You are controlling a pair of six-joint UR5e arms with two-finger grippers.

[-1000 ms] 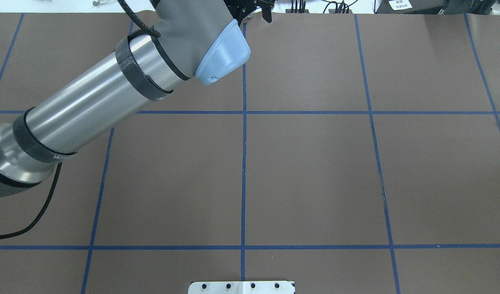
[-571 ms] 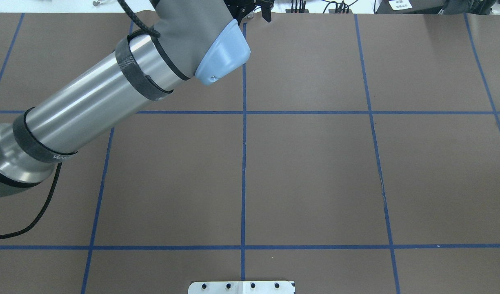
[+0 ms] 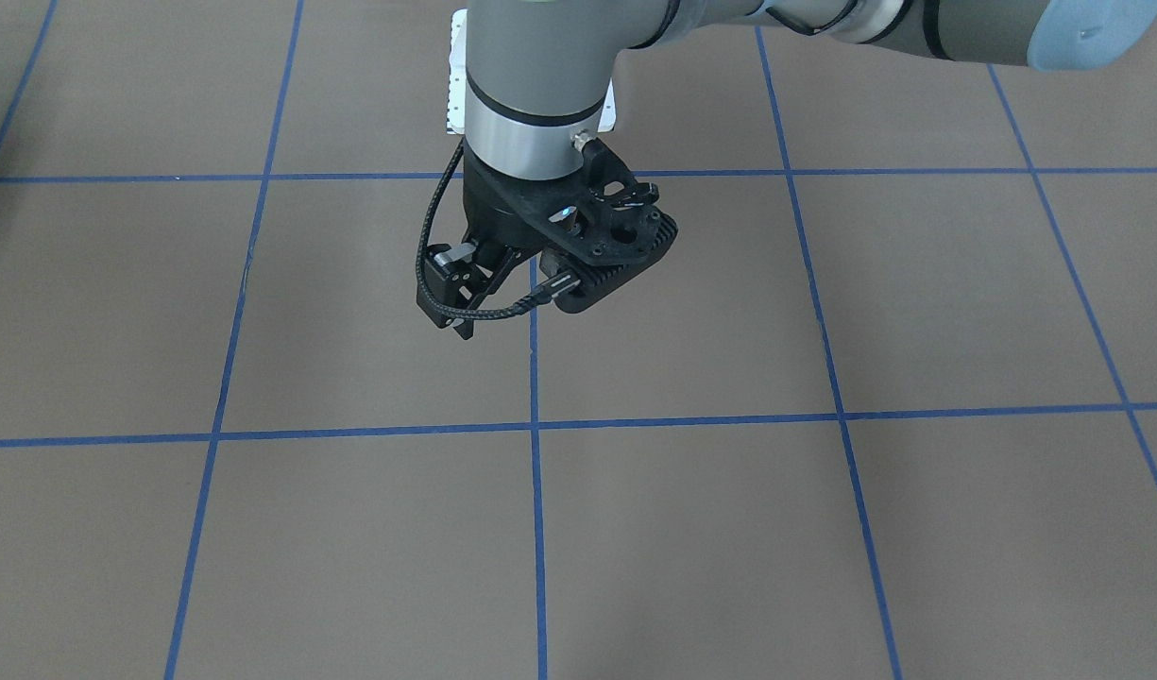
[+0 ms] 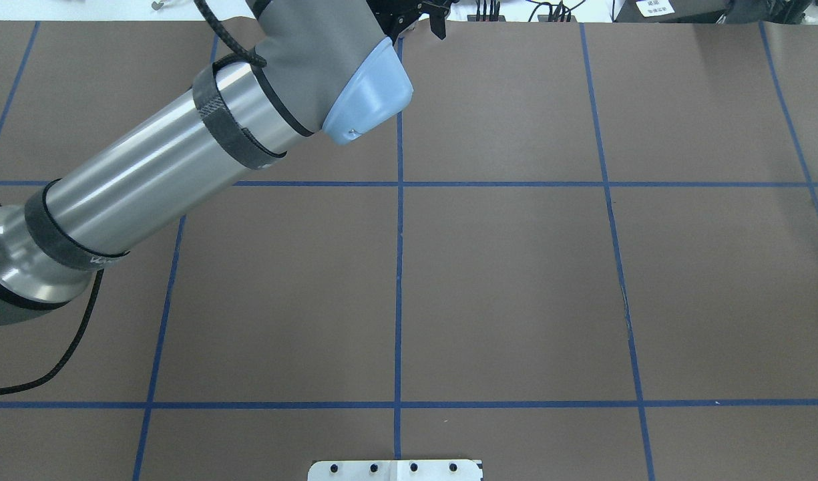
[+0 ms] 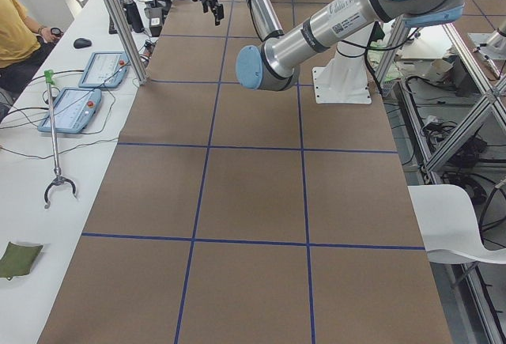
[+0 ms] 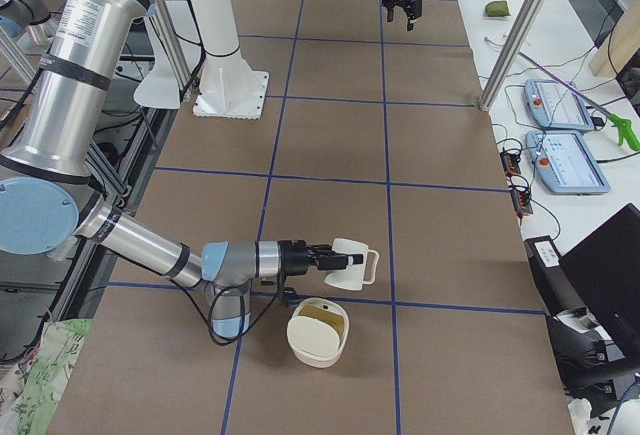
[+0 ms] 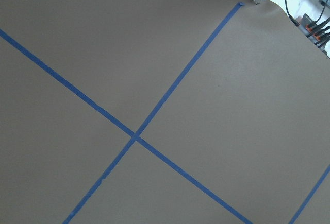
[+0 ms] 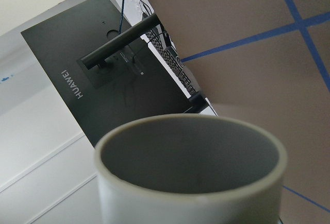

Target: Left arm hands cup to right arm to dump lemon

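My left gripper [image 3: 507,316], with the black perforated bracket [image 3: 602,222], hangs open and empty over the far middle of the table; it also shows at the overhead view's top edge [image 4: 419,27] and far off in the exterior right view [image 6: 405,10]. My right gripper [image 6: 322,257] shows only in the exterior right view, at the cream-white cup [image 6: 352,265], which hangs tipped on its side just above a white bowl [image 6: 312,347]. Its jaws hold the cup. In the right wrist view the cup [image 8: 191,152] is grey inside and empty. I cannot make out the lemon; the bowl's inside looks yellowish.
The table is brown with blue tape lines [image 4: 398,267]. The robot's white base plate [image 4: 395,469] sits at the near edge. A metal post [image 6: 520,30], two teach pendants [image 6: 565,160] and a black monitor [image 8: 103,90] stand beside the table on the operators' side.
The left arm's forearm and elbow have shifted slightly. Its gripper stays at the top edge of the overhead view.
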